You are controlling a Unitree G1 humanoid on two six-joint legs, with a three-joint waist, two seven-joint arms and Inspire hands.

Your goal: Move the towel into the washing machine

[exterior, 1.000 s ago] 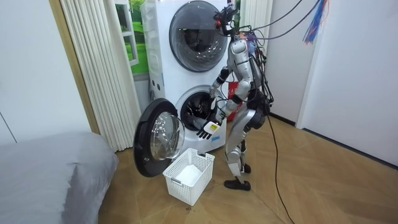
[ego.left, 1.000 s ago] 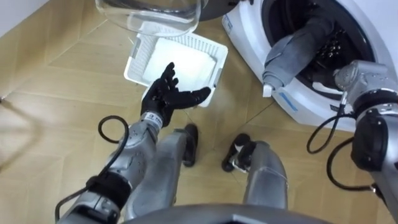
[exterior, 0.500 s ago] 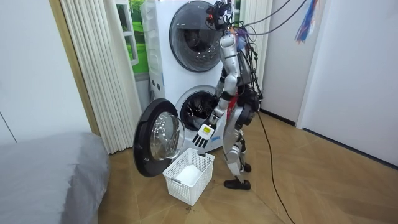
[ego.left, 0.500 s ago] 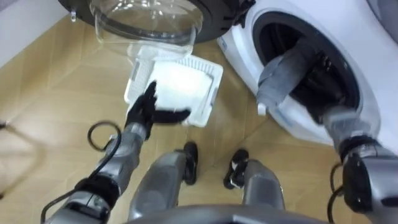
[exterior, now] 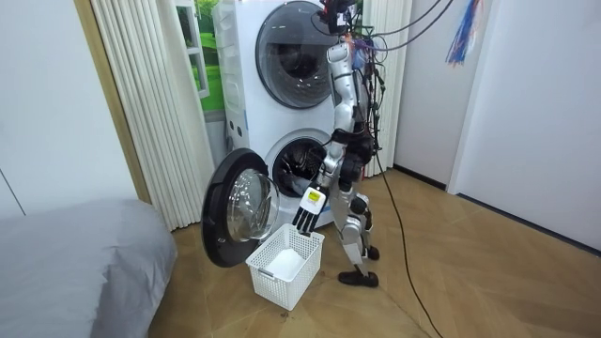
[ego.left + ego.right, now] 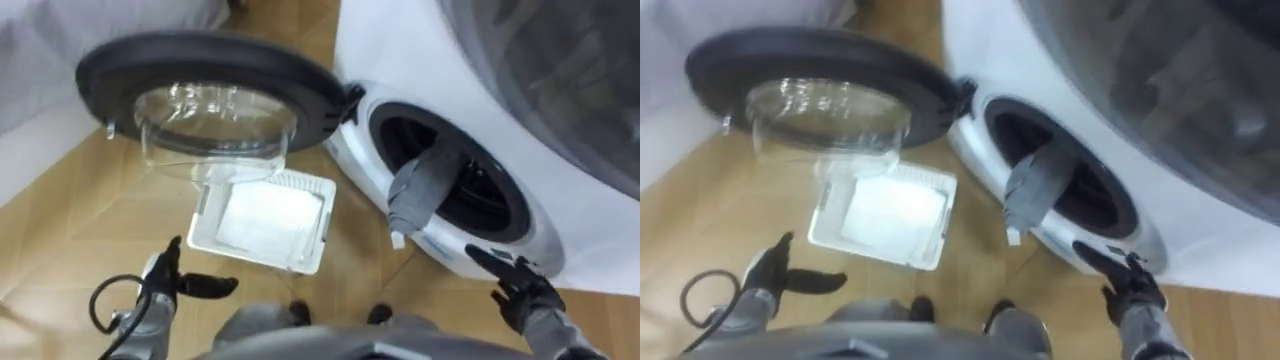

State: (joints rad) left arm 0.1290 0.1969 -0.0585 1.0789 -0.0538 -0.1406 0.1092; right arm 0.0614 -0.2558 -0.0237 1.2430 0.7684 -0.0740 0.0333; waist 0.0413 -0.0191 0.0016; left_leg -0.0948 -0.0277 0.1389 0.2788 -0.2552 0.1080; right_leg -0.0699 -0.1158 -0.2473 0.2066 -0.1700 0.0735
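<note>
Grey towel (image 6: 420,190) draped half out over the drum rim of the washing machine (image 6: 400,80). Its door (image 6: 200,75) swung wide left, basket (image 6: 325,225) below. Spread left hand (image 6: 180,284) beside basket; spread right hand (image 6: 520,290) right of towel, apart.

From my seat I'm seeing a grey towel (image 6: 418,190) hanging out of a white washing machine (image 6: 400,70), and its door (image 6: 210,100) has a black rim round clear glass. The basket (image 6: 326,222) is white with a slatted lattice. The floor (image 6: 60,200) is tan wood in a herringbone pattern, and my left hand (image 6: 185,285) and right hand (image 6: 518,288) are both black.
</note>
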